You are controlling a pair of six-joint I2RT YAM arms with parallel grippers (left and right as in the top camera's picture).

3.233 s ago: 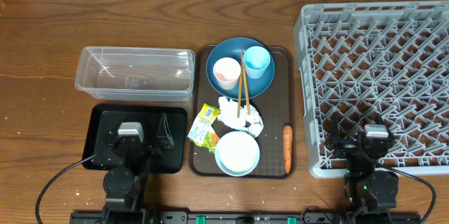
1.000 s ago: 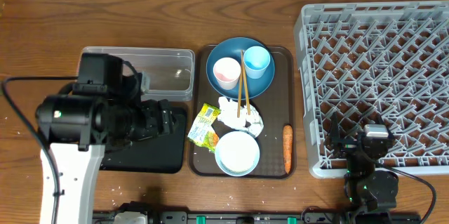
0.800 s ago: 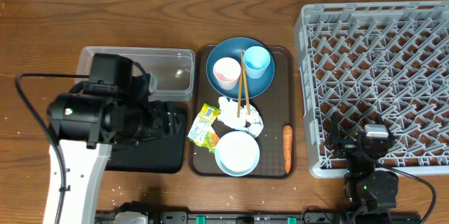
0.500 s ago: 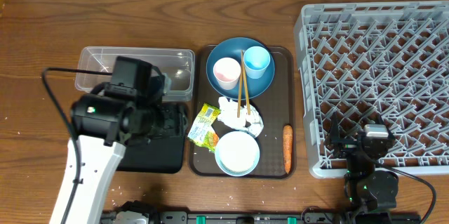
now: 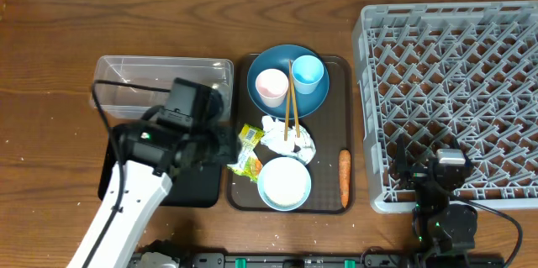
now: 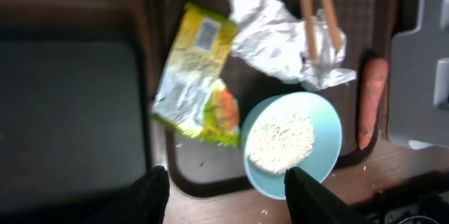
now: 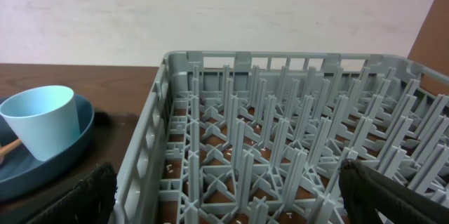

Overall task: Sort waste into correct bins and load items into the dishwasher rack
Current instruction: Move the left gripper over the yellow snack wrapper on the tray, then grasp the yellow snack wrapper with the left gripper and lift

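Left gripper [image 6: 223, 182]; rice [image 6: 280, 138] wrist-view only.

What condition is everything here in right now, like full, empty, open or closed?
wrapper: crumpled, lying on the brown tray.
foil: crumpled, under the chopsticks.
bowl: upright, rice inside.
carrot: lying on the brown tray.
pink cup: upright on the plate.
blue cup: upright on the plate.
rack: no dishes in it.
left gripper: open, near the wrapper.
right gripper: open, holding nothing.
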